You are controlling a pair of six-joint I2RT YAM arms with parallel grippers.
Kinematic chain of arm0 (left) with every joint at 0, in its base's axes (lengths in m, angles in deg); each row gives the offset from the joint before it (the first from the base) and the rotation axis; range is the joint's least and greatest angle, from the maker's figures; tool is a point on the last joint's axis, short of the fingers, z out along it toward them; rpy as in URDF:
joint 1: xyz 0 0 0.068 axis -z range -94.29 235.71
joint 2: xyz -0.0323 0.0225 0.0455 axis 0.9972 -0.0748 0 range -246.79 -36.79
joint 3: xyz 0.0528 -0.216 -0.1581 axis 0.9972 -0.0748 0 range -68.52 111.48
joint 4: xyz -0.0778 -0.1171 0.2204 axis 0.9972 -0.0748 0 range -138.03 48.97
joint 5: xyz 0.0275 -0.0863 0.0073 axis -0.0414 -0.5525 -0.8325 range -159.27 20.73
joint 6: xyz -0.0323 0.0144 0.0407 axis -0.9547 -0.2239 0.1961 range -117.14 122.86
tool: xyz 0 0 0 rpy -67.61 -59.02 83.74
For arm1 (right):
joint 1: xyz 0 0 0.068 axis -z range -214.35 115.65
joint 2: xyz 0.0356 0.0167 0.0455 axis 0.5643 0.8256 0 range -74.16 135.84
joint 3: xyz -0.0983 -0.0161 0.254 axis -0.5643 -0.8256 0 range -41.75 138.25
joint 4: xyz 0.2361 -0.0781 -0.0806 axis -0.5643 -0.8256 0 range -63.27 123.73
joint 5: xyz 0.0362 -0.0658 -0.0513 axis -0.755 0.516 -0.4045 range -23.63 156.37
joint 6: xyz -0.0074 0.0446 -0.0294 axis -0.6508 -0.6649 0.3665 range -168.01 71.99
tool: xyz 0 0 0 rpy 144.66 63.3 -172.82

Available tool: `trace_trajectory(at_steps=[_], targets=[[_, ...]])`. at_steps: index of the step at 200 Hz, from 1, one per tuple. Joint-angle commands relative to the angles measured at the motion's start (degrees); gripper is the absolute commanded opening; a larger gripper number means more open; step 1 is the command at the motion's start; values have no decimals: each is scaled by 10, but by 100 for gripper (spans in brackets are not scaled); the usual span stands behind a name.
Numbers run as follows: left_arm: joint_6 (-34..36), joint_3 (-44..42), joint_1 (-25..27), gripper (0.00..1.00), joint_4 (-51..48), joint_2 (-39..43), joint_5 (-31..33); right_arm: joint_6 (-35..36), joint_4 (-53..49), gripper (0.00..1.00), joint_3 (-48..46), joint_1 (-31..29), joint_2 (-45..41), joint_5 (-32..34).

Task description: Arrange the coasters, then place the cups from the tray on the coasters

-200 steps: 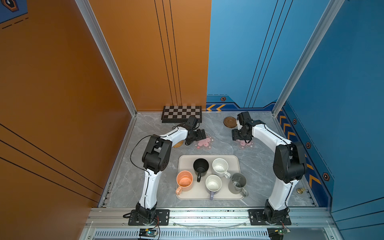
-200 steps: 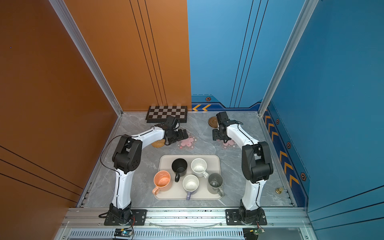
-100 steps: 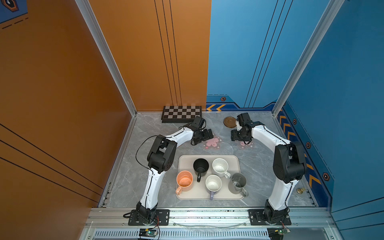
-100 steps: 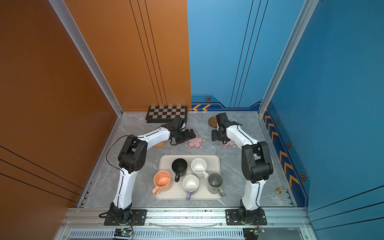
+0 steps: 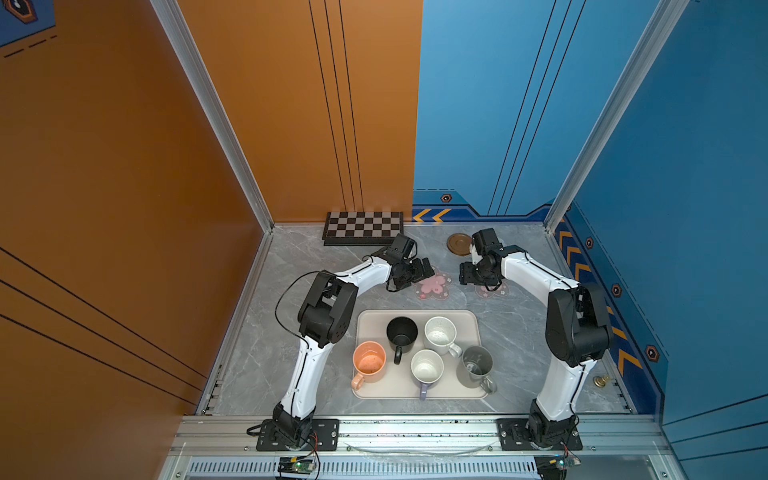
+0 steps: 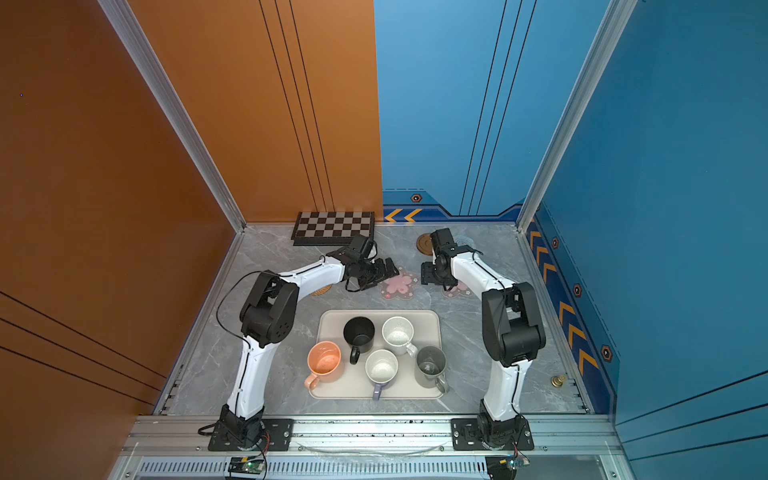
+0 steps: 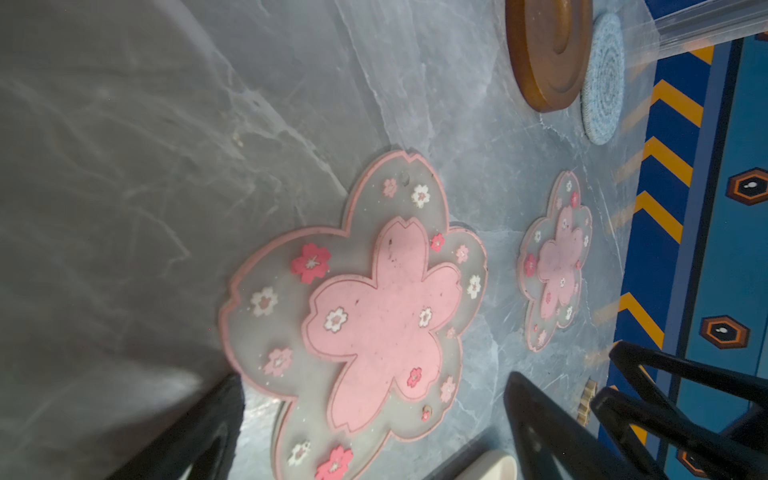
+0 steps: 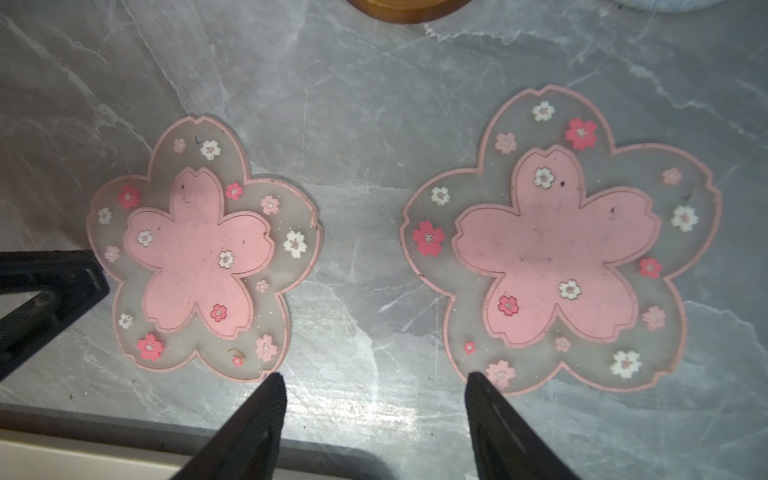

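Read the table in both top views as a clock, 12 at the back wall and 6 at the arm bases: you are in the coaster-arranging step, and no cup work has begun. The tray (image 5: 395, 388) sits toward 6 with the black cup (image 5: 402, 332), white speckled cup (image 5: 439, 334), peach cup (image 5: 369, 360), lavender cup (image 5: 427, 368) and grey cup (image 5: 475, 365) all standing on it. Your left gripper (image 5: 427, 268) is spread as wide as it goes and holds nothing. It hangs low at the 9 o'clock edge of the inner blossom coaster (image 5: 435, 286), and you cannot tell whether a fingertip touches the mat. Your right gripper (image 8: 374, 376) is partly open and empty, over bare table between that mat and the outer blossom coaster (image 8: 557, 249), which lies to the inner one's 3 o'clock. The wooden coaster (image 5: 458, 242) lies toward 12, with the grey-blue coaster (image 7: 602, 79) just beside it at 3 o'clock. The rattan coaster (image 6: 321, 289) peeks out under your left arm toward 10. The pink pair looks placed, so the next move is probably to bring the others into line with them. These mats lie flat, so come down low on a rim edge, and keep the two grippers, which are near each other, from crossing.
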Motion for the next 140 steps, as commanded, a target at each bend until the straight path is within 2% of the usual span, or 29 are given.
trace_trajectory(at_steps=[1, 55, 100, 140], targets=[[-26, -18, 8, 98, 2, -26, -31, -16, 15, 71, -8, -9, 3, -14], [-24, -39, -2, 99, 24, -3, -37, -23, 20, 71, -6, -27, 7, -19], [-12, -104, -55, 99, 43, 76, -34, -23, 20, 71, 5, -41, 10, -15], [17, -152, -82, 98, 39, 152, -33, -32, 20, 71, 30, -60, 24, -9]])
